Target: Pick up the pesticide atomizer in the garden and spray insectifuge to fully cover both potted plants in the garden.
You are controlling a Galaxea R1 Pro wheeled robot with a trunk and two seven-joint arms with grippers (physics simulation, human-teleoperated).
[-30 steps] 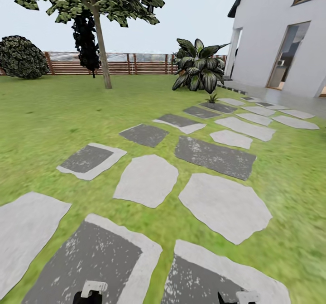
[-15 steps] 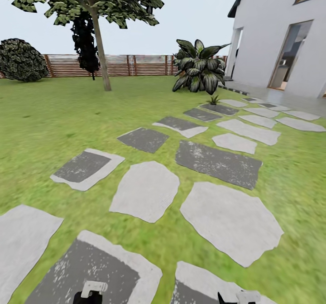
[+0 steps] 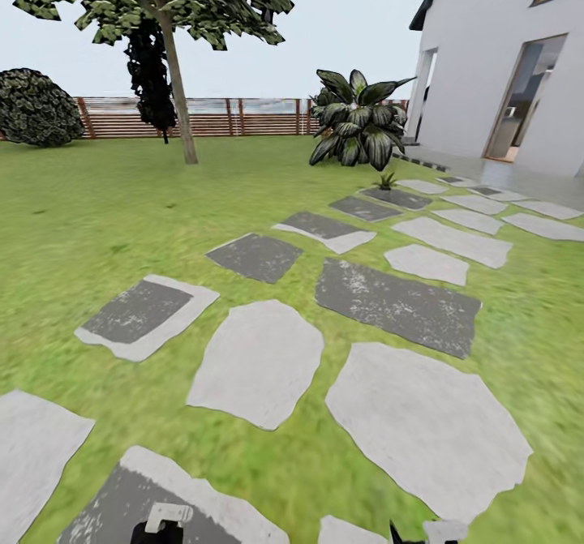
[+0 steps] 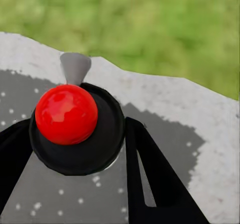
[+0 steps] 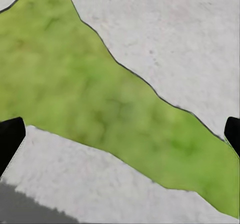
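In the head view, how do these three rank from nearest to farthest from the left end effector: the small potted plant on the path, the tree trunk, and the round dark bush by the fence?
Measured from the left end effector:
1. The small potted plant, ahead to the right on the stepping stones.
2. The tree trunk, ahead on the lawn.
3. The round dark bush, far left by the fence.

From head height we look forward and down across the lawn [image 3: 97, 203] toward the fence [image 3: 235, 116]. Our wrist cameras face down, close over the stepping stones [image 4: 200, 114] and grass [image 5: 100, 103] at our feet.
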